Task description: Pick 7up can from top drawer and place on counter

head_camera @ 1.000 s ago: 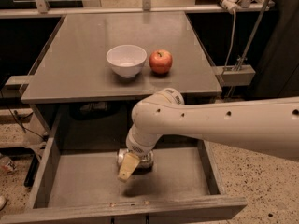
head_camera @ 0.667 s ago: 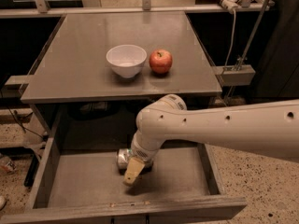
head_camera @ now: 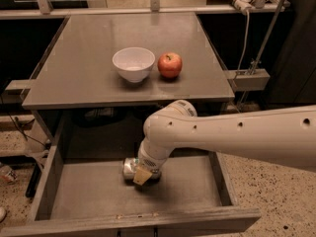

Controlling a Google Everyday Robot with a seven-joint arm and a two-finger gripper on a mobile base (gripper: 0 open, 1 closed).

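The top drawer [head_camera: 98,196] is pulled open below the counter [head_camera: 89,78]. The silvery 7up can [head_camera: 129,167] lies on its side on the drawer floor, near the back middle. My gripper [head_camera: 142,174] reaches down into the drawer from the right on a white arm and sits over the can's middle, with one tan fingertip [head_camera: 141,176] showing in front of it. The rest of the gripper is hidden by the wrist.
A white bowl [head_camera: 133,64] and a red apple [head_camera: 170,65] stand on the counter. The drawer's low side walls [head_camera: 45,181] flank the can. Metal poles and a cable [head_camera: 256,28] stand at the right of the counter.
The arm has shifted slightly forward and right in the drawer, and the gripper has lowered against the can. The can stays on the drawer floor.
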